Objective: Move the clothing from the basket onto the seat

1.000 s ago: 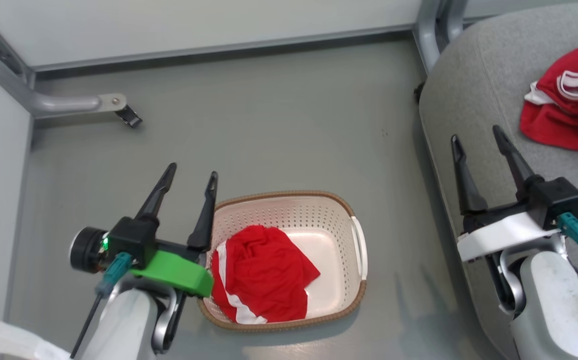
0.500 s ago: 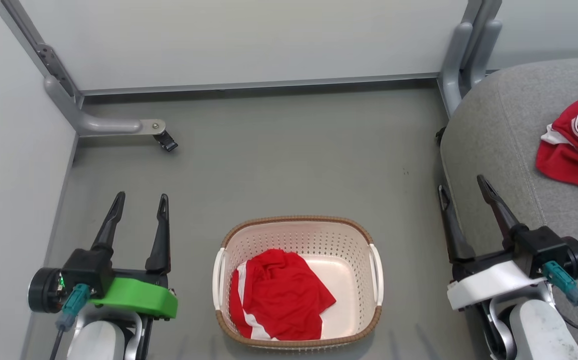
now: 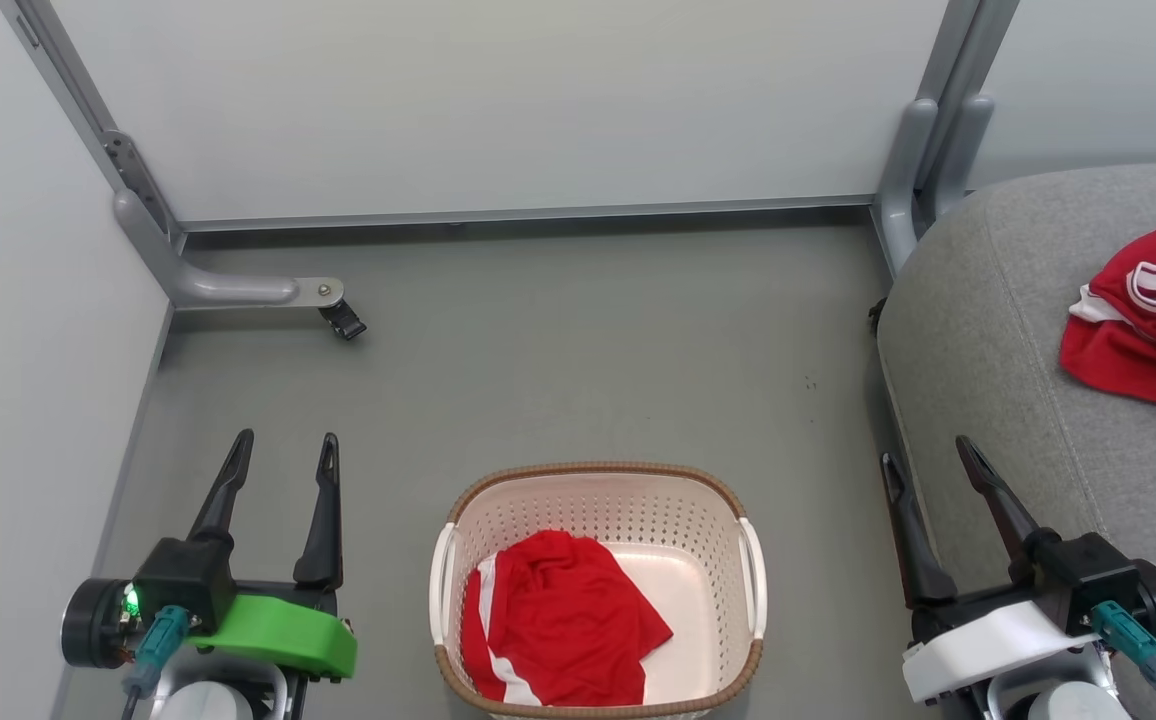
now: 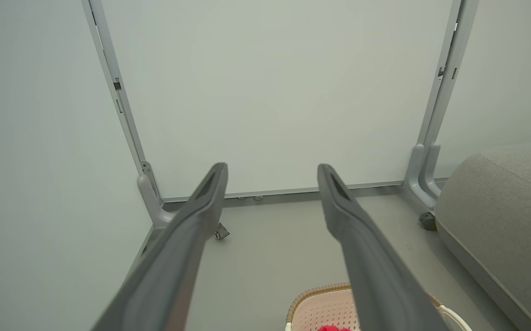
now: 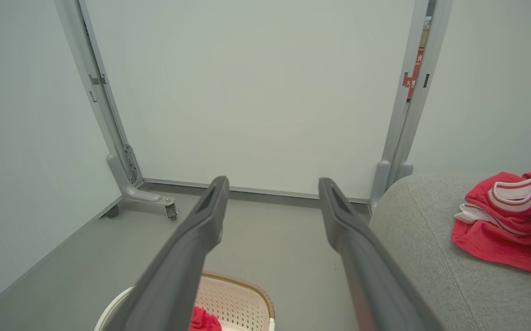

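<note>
Grey floor (image 3: 588,350) now separates your left pincer (image 3: 286,440), spread empty like the right pincer (image 3: 927,452), from the cream perforated plastic basket (image 3: 598,500) still holding red clothing (image 3: 563,620).

two red white-striped garments: first garment (image 3: 563,620), second garment (image 3: 1133,320). one basket (image 3: 598,467) with two white handles (image 3: 752,590). one seat (image 3: 988,380). two grippers: left gripper (image 3: 286,440), right gripper (image 3: 927,452), each with two dark fingers (image 3: 321,510).
</note>
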Tool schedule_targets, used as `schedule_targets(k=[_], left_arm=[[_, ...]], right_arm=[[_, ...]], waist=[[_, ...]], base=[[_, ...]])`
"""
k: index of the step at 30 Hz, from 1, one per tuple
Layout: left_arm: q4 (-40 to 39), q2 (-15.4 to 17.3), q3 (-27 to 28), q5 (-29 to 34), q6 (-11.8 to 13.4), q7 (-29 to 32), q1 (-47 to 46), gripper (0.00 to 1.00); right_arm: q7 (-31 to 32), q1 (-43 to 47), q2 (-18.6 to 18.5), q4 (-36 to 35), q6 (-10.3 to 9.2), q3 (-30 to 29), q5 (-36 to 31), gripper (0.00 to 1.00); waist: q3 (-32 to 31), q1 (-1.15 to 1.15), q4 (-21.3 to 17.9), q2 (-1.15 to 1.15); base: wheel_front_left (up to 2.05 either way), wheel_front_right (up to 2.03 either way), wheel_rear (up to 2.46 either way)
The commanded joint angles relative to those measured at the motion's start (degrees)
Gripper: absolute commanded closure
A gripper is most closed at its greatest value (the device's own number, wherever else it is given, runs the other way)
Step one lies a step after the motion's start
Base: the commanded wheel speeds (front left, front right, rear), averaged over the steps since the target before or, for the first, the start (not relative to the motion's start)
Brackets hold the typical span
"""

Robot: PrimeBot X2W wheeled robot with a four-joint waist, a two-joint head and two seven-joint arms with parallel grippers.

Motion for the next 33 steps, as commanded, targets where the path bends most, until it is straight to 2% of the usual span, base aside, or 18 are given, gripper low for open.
schedule_targets(k=[1,12,20,33], left_arm=[[0.11,-0.21,0.05,0.14,-0.22,-0.05,0.71,0.0],[0.54,-0.35,0.44,0.7,-0.73,-0.05,0.25,0.0],[1.46,0.49,-1.8,1.33,-0.94,-0.04,-2.4,0.0],[7.92,6.36,-14.9,1.74,-1.0,-0.04,-13.4,0.0]], right_arm=[[-0.12,0.93,-0.14,-0.34,-0.04,-0.08,0.44,0.0],[-0.11,0.94,-0.13,0.02,-0.04,-0.41,0.97,0.0],[-0.11,-0.97,-0.13,-0.17,-0.04,0.09,1.12,0.0],[-0.11,-6.66,-0.13,-1.66,-0.04,1.61,-0.14,0.0]], waist=[[-0.09,0.0,-0.2,0.0],[0.52,0.0,-0.82,0.0],[2.16,0.0,-2.2,0.0],[9.51,0.0,-7.73,0.0]], base=[[0.0,0.0,0.0],[0.0,0.0,0.0],[0.0,0.0,0.0],[0.0,0.0,0.0]])
